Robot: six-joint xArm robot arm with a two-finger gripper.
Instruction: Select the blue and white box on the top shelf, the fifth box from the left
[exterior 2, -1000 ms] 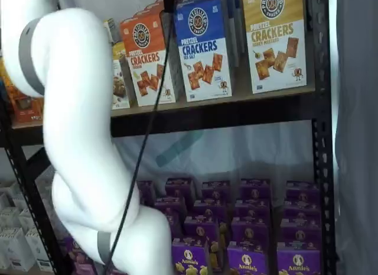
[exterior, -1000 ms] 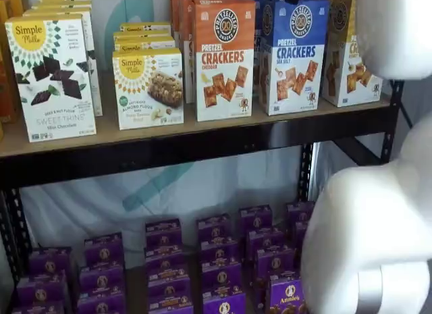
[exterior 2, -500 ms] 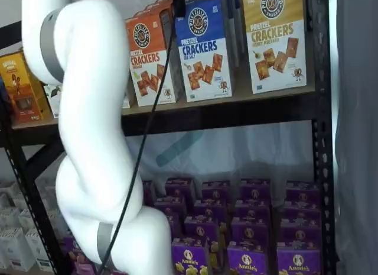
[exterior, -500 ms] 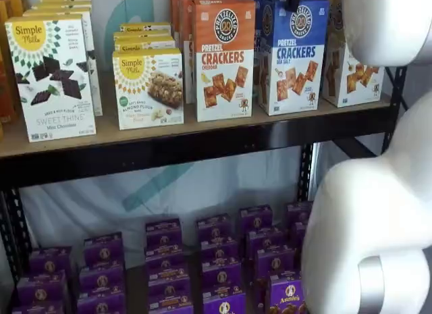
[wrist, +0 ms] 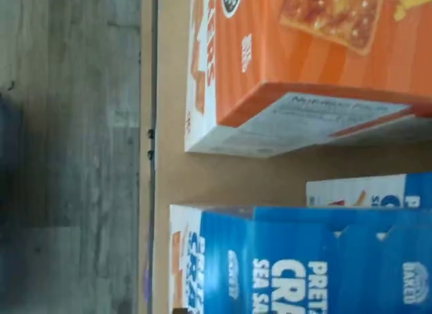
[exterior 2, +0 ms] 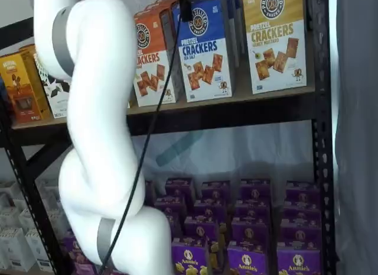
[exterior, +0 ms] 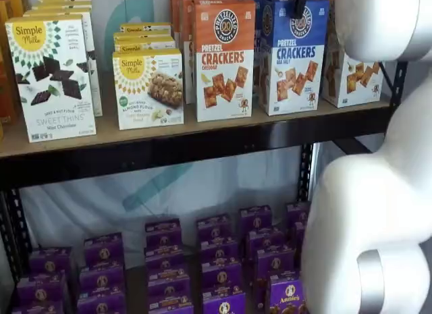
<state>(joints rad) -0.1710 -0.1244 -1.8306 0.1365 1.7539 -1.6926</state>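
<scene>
The blue and white box stands upright on the top shelf, between the orange-topped Cheddar box and the yellow-topped box. It shows in both shelf views. My gripper shows only as a black finger hanging from the top edge in front of the box's upper part. I cannot tell whether it is open or shut. The wrist view is turned on its side and shows the blue box's top and the orange box close by on the tan board.
My white arm fills the right of a shelf view and the left of a shelf view, with a black cable hanging down. Simple Mills boxes stand further left. Purple boxes fill the lower level.
The black finger has moved a little lower and toward the blue and white box's top. The arm's white links have shifted along with it. The boxes have not moved.
</scene>
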